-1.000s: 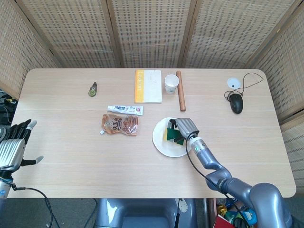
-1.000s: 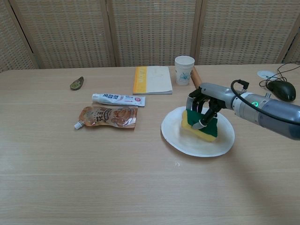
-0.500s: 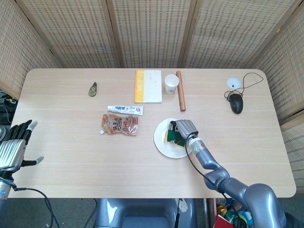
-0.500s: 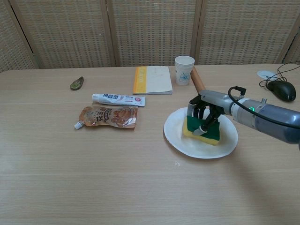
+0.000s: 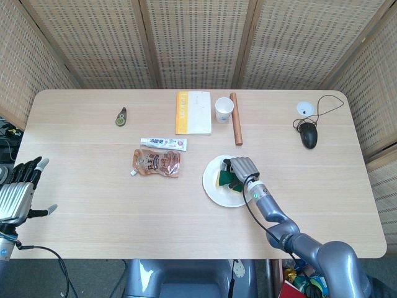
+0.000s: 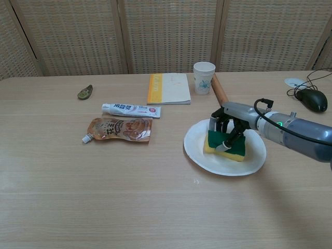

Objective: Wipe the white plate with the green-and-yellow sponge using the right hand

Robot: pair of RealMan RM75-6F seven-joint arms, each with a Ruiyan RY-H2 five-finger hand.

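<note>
Curling down over the green-and-yellow sponge (image 6: 226,144), the right hand (image 6: 228,122) fingers pinch it against the white plate (image 6: 197,148) beneath them. Nothing steadies that plate, so a hard push risks dragging it along the table (image 6: 129,197). The left hand (image 5: 18,189), well apart, hangs spread and empty.

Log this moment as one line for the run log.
step: wiping | right hand: holds green-and-yellow sponge flat on round white plate | left hand: idle off table edge, holds nothing

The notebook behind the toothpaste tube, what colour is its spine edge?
Orange-yellow down the left edge of the notebook, cream elsewhere; chest view shows it best.
</note>
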